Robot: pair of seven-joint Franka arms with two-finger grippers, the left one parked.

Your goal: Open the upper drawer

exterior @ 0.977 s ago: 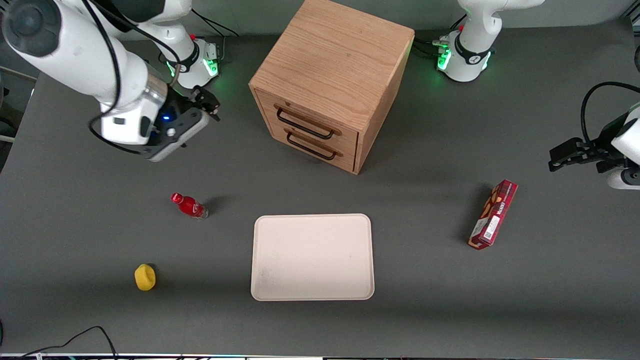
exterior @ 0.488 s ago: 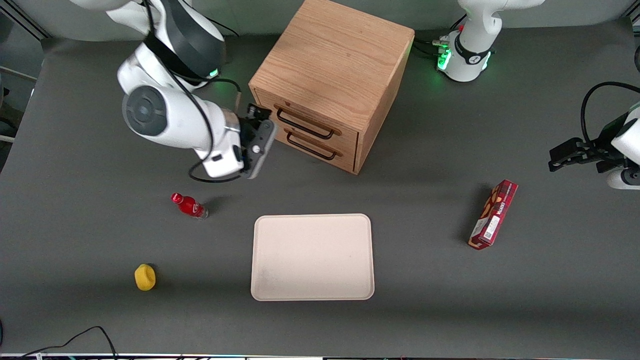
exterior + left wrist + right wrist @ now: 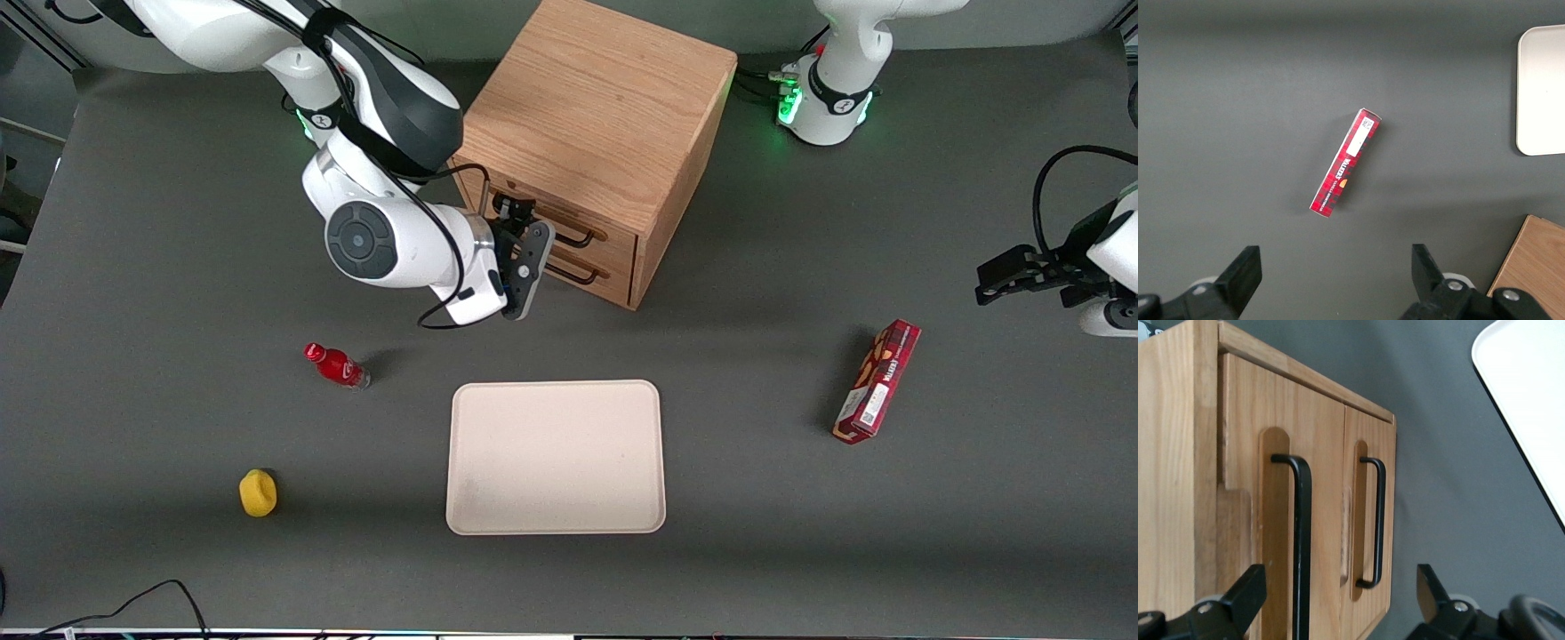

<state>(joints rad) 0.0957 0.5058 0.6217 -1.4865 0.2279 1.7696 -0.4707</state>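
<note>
The wooden cabinet stands at the back middle of the table, with two alike drawers. The upper drawer is shut; its thin black bar handle lies between my open fingers in the right wrist view. The lower drawer's handle shows beside it, also with its drawer shut. My right gripper is open and empty, pointing at the cabinet's front, close in front of the upper drawer; it also shows in the right wrist view. It hides part of both handles in the front view.
A cream tray lies nearer the front camera than the cabinet. A red bottle and a yellow object lie toward the working arm's end. A red box lies toward the parked arm's end and shows in the left wrist view.
My right arm has swung from the working arm's end of the table to the cabinet. The gripper has turned and now faces the drawer fronts. The drawers have not moved.
</note>
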